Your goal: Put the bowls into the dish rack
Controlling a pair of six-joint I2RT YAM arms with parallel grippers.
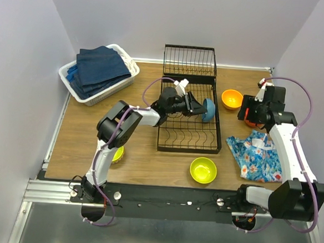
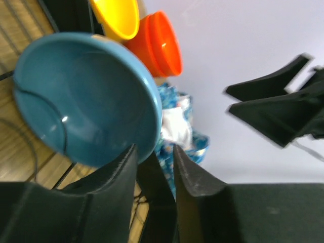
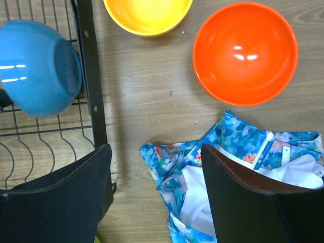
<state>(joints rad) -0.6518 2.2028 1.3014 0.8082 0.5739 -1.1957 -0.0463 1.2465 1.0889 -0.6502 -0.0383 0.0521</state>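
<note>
Well to the left of the dish rack (image 1: 188,137), a lime-yellow bowl (image 1: 118,153) sits on the table, half hidden under my left arm. It waits for later.

Over the rack's right half, my left end effector (image 1: 199,107) reaches in from the rack's left side. Its jaws stand partway apart around the rim of the blue bowl (image 1: 208,109). In the left wrist view the gap is wider than the rim, so I judge the bowl unclamped. It stands on edge against the rack's right wall, hollow side facing my left end effector. I cannot tell whether the rim touches one finger (image 2: 124,169).

Just in front of the rack lies a second lime-yellow bowl (image 1: 203,170), mouth up, about equally near both arms.

Right of the rack, close to its wall, sits the orange-yellow bowl (image 1: 232,98). Farther right of it is the red-orange bowl (image 3: 245,53).

My right end effector (image 1: 250,114) hovers there with its jaws spread wide and nothing between them. Below it is the edge of the floral cloth (image 3: 243,147) (not my concern).

The coming move turns on this: the red-orange bowl lies on the side of my right end effector away from the rack. A round bowl has no long axis, so I would take it by the rim. My right arm is plainly nearer.
</note>
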